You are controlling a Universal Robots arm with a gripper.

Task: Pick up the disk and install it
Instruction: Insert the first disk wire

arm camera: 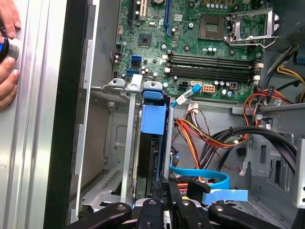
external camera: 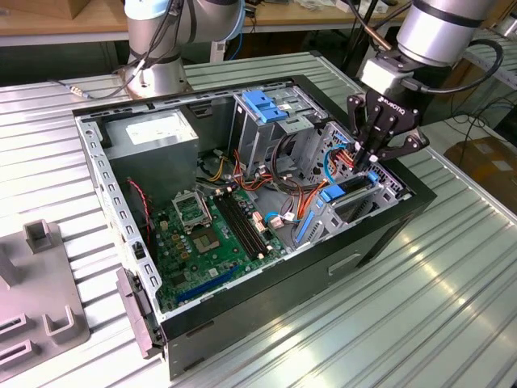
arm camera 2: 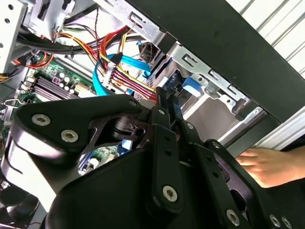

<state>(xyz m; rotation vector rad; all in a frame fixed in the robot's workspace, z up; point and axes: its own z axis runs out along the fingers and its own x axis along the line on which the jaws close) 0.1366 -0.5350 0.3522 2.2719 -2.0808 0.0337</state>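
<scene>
Exterior view: we see the claw (external camera: 373,156) closed edge-on upon the disk (external camera: 361,179), upright in its bay inside the case (external camera: 266,283) near the bench's (external camera: 420,323) far edge, so its rails meet the guides.

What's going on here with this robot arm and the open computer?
A robot arm's black gripper is reaching into the open black desktop computer case lying on the ribbed metal table. It is down at the drive bay by the case's wall, its fingers closed on the edge of the blue-railed grey disk, which stands on edge in the bay's slot. A person's hand rests just outside the case.
</scene>
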